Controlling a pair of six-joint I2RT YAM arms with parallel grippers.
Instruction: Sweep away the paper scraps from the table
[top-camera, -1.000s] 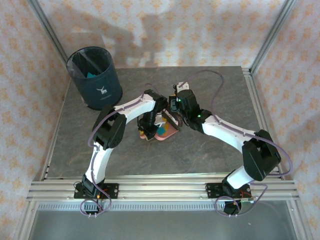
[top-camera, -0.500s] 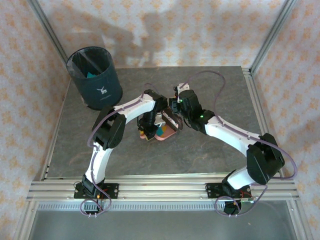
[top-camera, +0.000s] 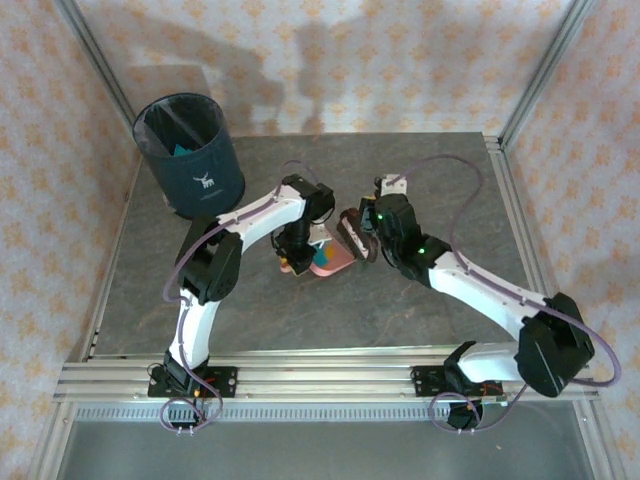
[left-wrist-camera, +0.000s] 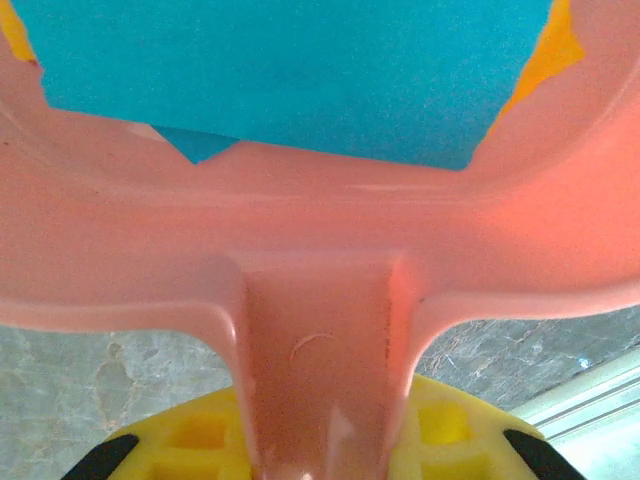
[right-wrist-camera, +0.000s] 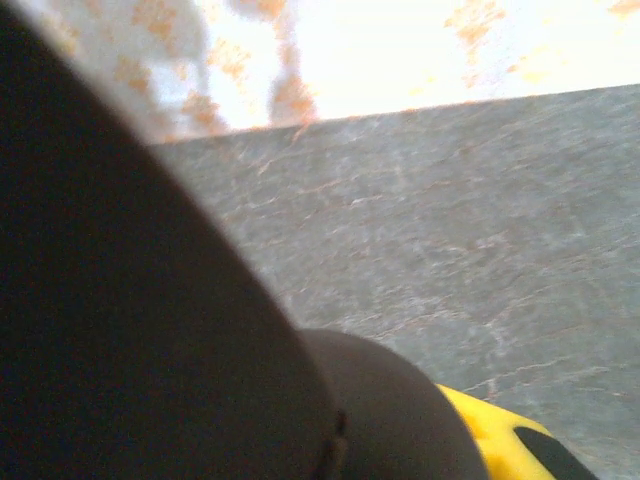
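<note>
Overhead, the left arm arches from its base to the middle of the veined grey table (top-camera: 300, 310), wrist bent down, with the left gripper (left-wrist-camera: 325, 440) clamped on the glossy pink plastic handle of the dustpan (left-wrist-camera: 320, 300). The paper scraps (left-wrist-camera: 300, 70) lie against the pan's curved wall: one broad matte teal piece with ragged orange bits at its corners. The right arm stretches in low from the right, and the right gripper (top-camera: 365, 232) is closed round a dark, rounded brush (top-camera: 352, 238) just beside the pan.
</note>
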